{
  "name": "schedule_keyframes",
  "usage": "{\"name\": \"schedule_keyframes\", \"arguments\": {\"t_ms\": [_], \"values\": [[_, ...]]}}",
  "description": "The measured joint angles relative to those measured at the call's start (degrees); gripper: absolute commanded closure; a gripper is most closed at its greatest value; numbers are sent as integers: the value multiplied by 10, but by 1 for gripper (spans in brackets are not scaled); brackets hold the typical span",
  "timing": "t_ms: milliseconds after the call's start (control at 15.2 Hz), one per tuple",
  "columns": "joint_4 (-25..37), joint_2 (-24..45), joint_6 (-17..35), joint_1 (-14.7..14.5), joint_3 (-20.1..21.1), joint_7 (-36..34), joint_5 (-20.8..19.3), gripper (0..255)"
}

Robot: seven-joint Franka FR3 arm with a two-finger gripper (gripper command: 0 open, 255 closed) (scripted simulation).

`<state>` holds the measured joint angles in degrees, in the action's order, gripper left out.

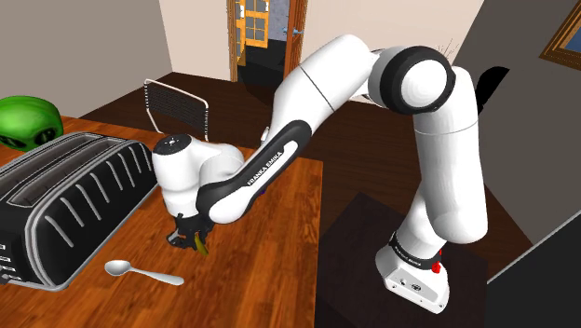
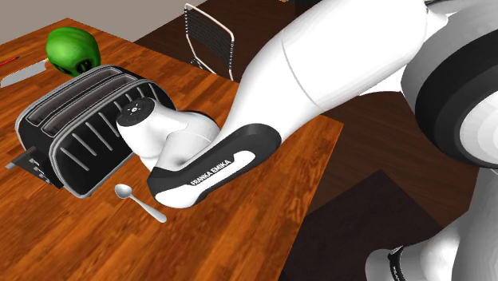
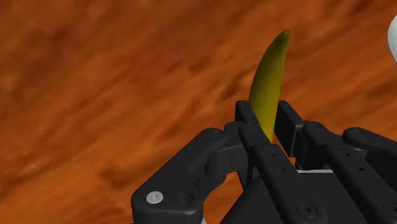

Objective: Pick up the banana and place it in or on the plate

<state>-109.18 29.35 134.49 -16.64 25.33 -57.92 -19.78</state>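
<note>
Clasping the banana in the gripper low over the table, we are judging that a firm squeeze and slow, straight lift are keeping it secure.

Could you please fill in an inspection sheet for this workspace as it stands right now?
Surface: brown wooden table.
Job's things: banana, yellow-green, clasped between the fingers, its tip jutting past them.
Clutter: black toaster, spoon, green rounded object, chair behind the table.
Grippers: gripper shut on the banana, low over the table beside the toaster.
Cables: nothing seen.
Surroundings: dark stand beside the table; wooden-framed doorway beyond it.
</note>
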Motion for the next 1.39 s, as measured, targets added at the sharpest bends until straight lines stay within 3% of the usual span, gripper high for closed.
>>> {"name": "schedule_keyframes", "arguments": {"t_ms": [1122,1386], "values": [[27,-77,-97,21,30,35,52,255],[67,-58,-115,38,19,69,50,255]]}}
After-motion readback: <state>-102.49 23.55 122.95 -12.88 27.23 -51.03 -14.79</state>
